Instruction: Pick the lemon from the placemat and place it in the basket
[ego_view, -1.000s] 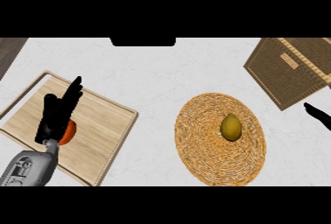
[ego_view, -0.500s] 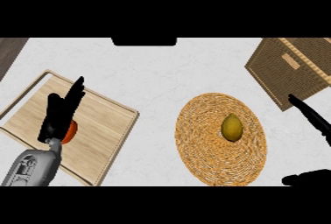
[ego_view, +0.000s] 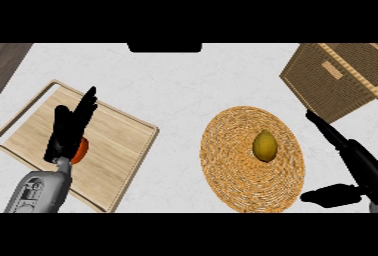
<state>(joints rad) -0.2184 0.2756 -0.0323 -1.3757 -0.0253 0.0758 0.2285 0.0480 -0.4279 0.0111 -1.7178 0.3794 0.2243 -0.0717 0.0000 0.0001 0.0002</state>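
Nearest to us, at the right edge, we see the right hand (ego_view: 353, 165) coming in over the pale desk (ego_view: 181, 90), its fingers (ego_view: 325, 129) straight and stretched toward the far side while the thumb juts out to the left, well apart from them; it holds nothing. It hangs just right of the round woven placemat (ego_view: 236, 170), with its fingertips near the placemat's right rim.

At the near left we find the left hand (ego_view: 68, 132) above a grey forearm, fingers up, straight and lying close together, resting over a wooden cutting board (ego_view: 122, 145). An orange-red round thing (ego_view: 81, 149) sits on the board right behind the palm (mostly hidden, so we cannot tell what it is).

Further in, the lemon (ego_view: 265, 145) lies on the placemat, a little right of its centre, untouched by either hand and apart from the right fingers.

Farthest, at the right corner, stands the woven basket (ego_view: 332, 80), brown with a lighter band, set at an angle and well apart from the lemon. The right fingertips point toward its near corner without touching it.
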